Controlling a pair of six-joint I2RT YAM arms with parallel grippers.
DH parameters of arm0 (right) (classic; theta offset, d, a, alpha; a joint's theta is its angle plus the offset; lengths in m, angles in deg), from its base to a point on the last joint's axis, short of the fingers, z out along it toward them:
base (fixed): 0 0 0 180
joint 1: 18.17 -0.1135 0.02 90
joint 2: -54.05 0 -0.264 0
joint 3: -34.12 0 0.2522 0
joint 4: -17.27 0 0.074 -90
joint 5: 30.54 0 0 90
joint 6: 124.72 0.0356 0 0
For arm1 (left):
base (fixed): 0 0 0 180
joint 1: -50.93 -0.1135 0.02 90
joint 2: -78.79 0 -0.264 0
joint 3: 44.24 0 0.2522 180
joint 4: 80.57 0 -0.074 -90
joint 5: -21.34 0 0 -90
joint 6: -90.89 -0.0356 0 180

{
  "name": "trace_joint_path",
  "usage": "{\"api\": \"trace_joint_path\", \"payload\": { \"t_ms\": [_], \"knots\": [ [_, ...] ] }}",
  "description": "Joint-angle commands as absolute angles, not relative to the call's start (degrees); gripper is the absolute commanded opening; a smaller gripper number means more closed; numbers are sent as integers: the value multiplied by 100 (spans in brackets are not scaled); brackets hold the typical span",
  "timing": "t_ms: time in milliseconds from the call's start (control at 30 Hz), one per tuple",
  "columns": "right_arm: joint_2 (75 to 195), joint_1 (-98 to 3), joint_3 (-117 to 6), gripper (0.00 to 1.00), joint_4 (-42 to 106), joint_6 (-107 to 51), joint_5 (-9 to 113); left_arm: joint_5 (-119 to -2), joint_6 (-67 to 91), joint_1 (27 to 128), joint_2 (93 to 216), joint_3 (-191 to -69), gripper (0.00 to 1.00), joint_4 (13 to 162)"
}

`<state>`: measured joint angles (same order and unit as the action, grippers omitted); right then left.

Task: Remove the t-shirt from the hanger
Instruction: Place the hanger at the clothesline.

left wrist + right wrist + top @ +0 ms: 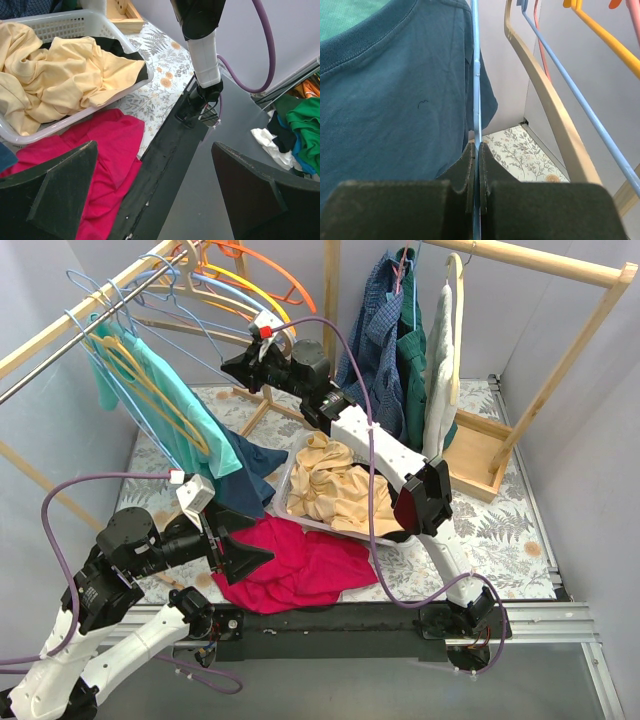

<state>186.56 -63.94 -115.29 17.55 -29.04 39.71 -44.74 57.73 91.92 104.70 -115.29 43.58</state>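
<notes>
The right gripper (pixel 476 152) is pinched tight on the light blue wire hanger (pixel 476 90); the teal t-shirt (pixel 395 100) drapes just left of its fingers, soft, light and limp; probably best gathered at the collar or shoulder; the left gripper (pixel 155 195) gapes wide, empty.

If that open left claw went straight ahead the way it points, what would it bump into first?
The left gripper would likely meet the right arm's base, passing beside the red shirt; depth unclear.
</notes>
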Motion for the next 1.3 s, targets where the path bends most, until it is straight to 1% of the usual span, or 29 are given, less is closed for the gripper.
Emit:
{"api": "trace_joint_path", "payload": {
  "t_ms": [0, 667, 700, 733, 800, 833, 867, 933, 1100, 1167, 1200, 1267],
  "knots": [
    [18571, -6369, -11596, 1, 1450, -2856, 3951, -4528, 5767, 9180, 10419, -11671, 98, 4260],
    [18501, -6501, -11640, 2, 1494, -2970, 4153, -4598, 5794, 9180, 10331, -11653, 98, 4207],
    [18483, -6510, -11605, 3, 1468, -2979, 4171, -4607, 5794, 9180, 10323, -11653, 98, 4208],
    [18405, -6519, -11561, 8, 1442, -2997, 4188, -4607, 5802, 9180, 10314, -11653, 98, 4208],
    [18325, -6545, -11412, 13, 1398, -3023, 4232, -4616, 5802, 9180, 10305, -11636, 98, 4208],
    [18264, -6562, -11376, 20, 1380, -3058, 4241, -4607, 5794, 9180, 10314, -11636, 98, 4208],
    [18237, -6563, -11333, 24, 1380, -3076, 4232, -4607, 5794, 9180, 10305, -11627, 98, 4208],
    [18167, -6580, -11262, 28, 1380, -3102, 4259, -4598, 5785, 9180, 10314, -11627, 98, 4208],
    [17965, -6607, -11034, 33, 1301, -3120, 4303, -4598, 5793, 9180, 10279, -11627, 98, 4208],
    [17781, -6624, -10788, 38, 1205, -3129, 4320, -4589, 5794, 9180, 10252, -11609, 98, 4208],
    [17702, -6633, -10692, 43, 1178, -3155, 4390, -4598, 5785, 9180, 10252, -11609, 98, 4208],
    [17447, -6668, -10375, 47, 1108, -3225, 4469, -4607, 5785, 9180, 10235, -11618, 98, 4181]
  ]
}}
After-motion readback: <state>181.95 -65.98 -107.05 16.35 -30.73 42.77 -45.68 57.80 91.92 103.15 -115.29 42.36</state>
